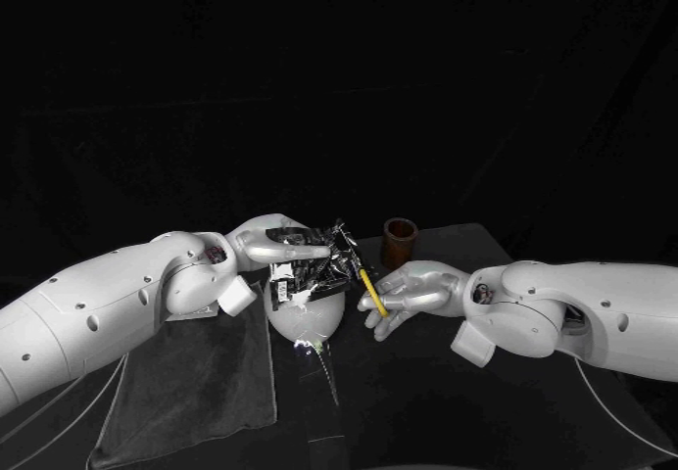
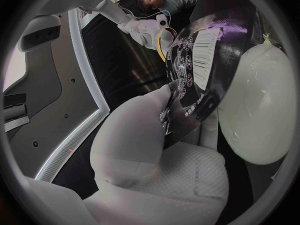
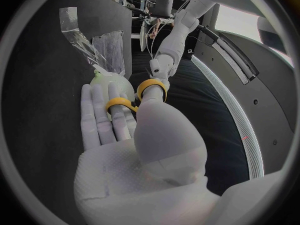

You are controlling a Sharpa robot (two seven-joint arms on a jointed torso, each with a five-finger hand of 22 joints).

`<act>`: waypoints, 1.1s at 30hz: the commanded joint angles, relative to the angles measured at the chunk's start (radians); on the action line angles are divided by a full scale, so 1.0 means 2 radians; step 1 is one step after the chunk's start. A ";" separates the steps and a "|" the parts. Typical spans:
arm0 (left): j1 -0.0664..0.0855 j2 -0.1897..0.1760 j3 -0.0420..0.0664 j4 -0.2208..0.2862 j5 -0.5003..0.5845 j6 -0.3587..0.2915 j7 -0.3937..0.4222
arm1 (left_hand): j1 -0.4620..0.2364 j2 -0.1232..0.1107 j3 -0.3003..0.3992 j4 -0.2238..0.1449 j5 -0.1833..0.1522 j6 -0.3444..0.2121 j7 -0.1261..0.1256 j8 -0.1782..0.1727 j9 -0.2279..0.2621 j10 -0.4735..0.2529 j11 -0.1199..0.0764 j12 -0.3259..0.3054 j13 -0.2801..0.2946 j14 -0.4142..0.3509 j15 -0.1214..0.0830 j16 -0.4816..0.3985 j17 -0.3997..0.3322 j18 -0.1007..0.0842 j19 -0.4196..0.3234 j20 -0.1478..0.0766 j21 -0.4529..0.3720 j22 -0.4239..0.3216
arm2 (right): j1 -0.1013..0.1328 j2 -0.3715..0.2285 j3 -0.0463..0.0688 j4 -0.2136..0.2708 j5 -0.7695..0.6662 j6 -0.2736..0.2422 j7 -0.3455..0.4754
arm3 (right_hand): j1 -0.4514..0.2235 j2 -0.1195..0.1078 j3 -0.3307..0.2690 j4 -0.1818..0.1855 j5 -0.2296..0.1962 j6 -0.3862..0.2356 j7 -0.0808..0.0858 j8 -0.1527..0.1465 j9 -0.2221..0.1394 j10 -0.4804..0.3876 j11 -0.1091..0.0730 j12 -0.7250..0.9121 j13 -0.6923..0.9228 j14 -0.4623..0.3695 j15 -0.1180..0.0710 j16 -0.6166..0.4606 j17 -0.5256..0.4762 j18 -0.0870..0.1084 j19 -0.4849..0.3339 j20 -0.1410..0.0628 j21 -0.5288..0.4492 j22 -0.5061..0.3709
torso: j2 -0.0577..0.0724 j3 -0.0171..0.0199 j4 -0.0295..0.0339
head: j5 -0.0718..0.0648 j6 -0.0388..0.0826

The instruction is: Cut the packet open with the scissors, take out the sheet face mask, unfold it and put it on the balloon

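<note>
My left hand point(image 1: 275, 245) grips a dark foil packet point(image 1: 318, 259) and holds it upright just above the white balloon point(image 1: 309, 315). In the left wrist view the packet point(image 2: 194, 70) shows its printed label, with the balloon point(image 2: 259, 105) right beside it. My right hand point(image 1: 412, 290) holds the yellow-handled scissors point(image 1: 370, 286), whose blades point up at the packet's right edge. The right wrist view shows the yellow handle loops point(image 3: 150, 85) round the fingers point(image 3: 103, 115), and the balloon point(image 3: 109, 80) beyond them. Whether the blades touch the packet I cannot tell.
A brown cup point(image 1: 400, 235) stands just behind the right hand. A grey cloth point(image 1: 198, 382) lies on the black table under my left arm. A clear plastic strip point(image 1: 326, 377) trails from the balloon toward the front edge.
</note>
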 commanded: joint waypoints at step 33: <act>0.000 -0.002 0.000 0.008 -0.076 -0.015 0.036 | 0.000 0.003 0.009 -0.016 0.003 0.004 -0.001 0.002 0.009 0.002 -0.002 0.003 0.001 -0.002 -0.004 0.003 0.001 0.004 -0.002 -0.002 0.004 0.002 | 0.009 -0.004 0.001 -0.008 0.015 0.031 0.008 | 0.015 0.017 -0.014 -0.010 -0.002 0.090 -0.009 0.017 -0.033 0.102 -0.031 0.002 -0.018 0.057 -0.024 0.011 -0.007 0.008 0.021 -0.010 0.010 0.003 | 0.000 -0.0002 0.0001 | -0.002 0.002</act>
